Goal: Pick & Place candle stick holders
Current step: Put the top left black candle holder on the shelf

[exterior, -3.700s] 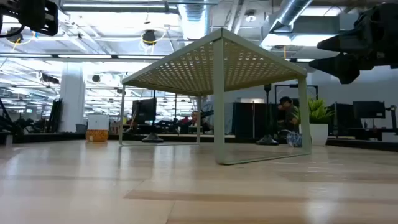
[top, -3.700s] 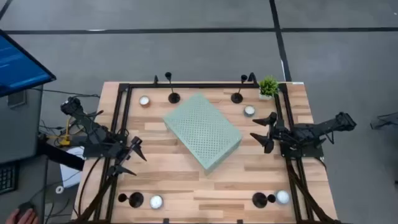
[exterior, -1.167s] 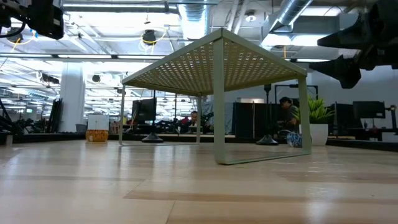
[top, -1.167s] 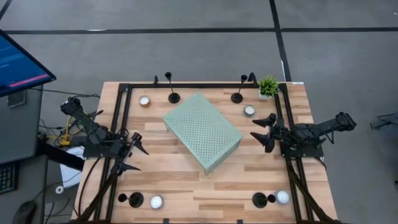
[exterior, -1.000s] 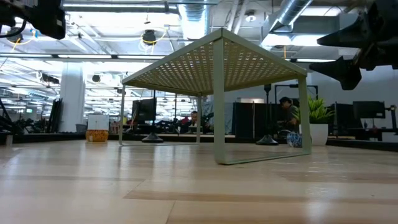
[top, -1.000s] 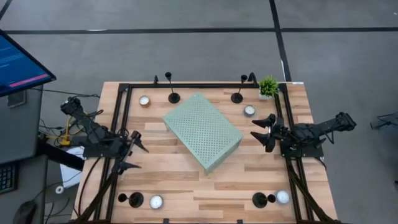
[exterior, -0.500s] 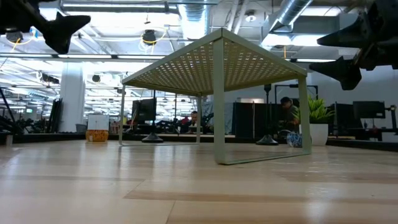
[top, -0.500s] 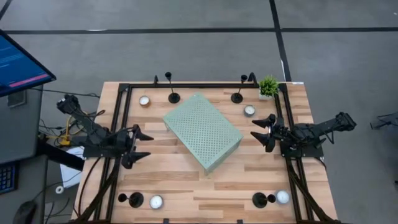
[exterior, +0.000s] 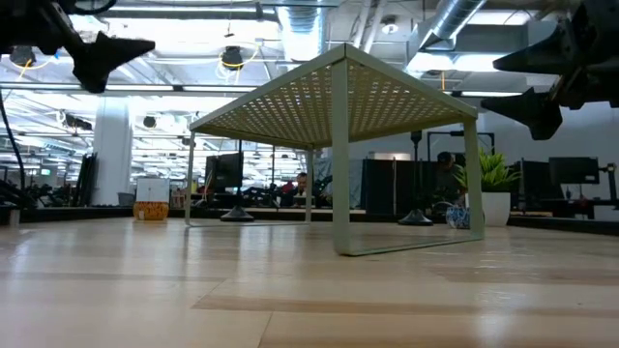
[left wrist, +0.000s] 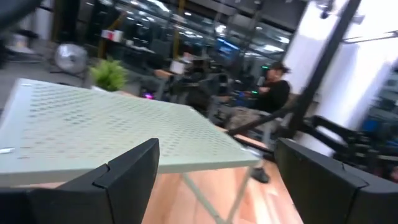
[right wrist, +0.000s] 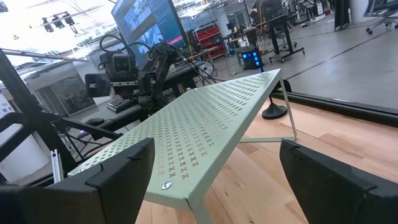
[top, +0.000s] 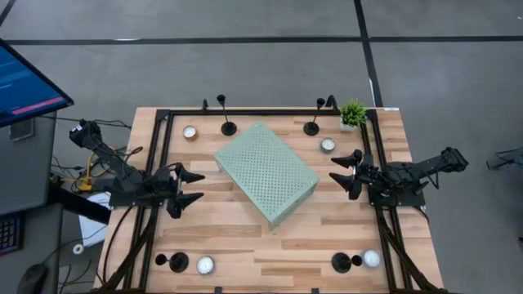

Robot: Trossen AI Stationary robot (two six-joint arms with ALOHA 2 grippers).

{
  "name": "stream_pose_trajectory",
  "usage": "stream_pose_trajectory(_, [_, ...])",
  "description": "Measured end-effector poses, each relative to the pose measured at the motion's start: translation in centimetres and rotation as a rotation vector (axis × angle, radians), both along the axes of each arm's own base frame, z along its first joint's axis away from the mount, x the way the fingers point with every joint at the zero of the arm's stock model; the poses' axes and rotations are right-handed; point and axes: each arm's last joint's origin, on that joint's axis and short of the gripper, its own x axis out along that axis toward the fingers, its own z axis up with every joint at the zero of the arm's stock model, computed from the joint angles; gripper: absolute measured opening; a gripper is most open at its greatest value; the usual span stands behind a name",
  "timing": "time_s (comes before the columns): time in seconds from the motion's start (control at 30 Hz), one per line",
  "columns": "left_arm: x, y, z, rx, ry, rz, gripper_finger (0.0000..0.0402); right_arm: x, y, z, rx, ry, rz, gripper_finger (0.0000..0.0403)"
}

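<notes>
Left gripper (top: pixel 191 187) — released, empty, beside the green perforated stand (top: pixel 266 171). Right gripper (top: pixel 346 174) — released, opposite. Candle stick holders (top: pixel 228 127) — four, at counter (top: pixel 245 241) corners, well apart from both. Risk: a reach clipping the stand or tipping a stem.

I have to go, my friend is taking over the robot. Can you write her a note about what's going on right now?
Left hand: open, empty, over the table's left side.
Right hand: open, empty, at the right of the pale green perforated metal stand.
Four small matte black candle stick holders sit untouched on the wooden table: far left, far right, near left, near right.
Done: nothing picked.
Left: pick and place all four.
</notes>
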Motion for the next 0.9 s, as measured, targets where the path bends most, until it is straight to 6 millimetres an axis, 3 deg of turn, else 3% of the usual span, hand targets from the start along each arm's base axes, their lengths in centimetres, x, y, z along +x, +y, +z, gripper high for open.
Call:
stream_pose_trajectory(0.1, [0.1,0.5,0.4,-0.063,-0.016,0.145,0.032,0.0,0.0,0.0,0.0,0.0,0.0,0.0336])
stream_pose_trajectory(0.2, [-0.1,0.9,1.3,-0.168,-0.106,0.159,0.032,0.0,0.0,0.0,0.0,0.0,0.0,0.0336])
stream_pose_trajectory(0.33, [0.2,0.9,3.7,-0.127,-0.118,0.201,0.032,0.0,0.0,0.0,-0.001,0.0,0.0,0.0336])
stream_pose_trajectory(0.67, [1.7,1.5,13.2,0.154,-0.012,0.511,0.032,0.0,0.0,0.0,-0.008,0.003,0.0,0.0336])
stream_pose_trajectory(0.9, [2.8,2.0,18.0,0.221,0.032,0.537,0.032,0.0,0.0,0.0,-0.01,0.003,0.0,0.0336])
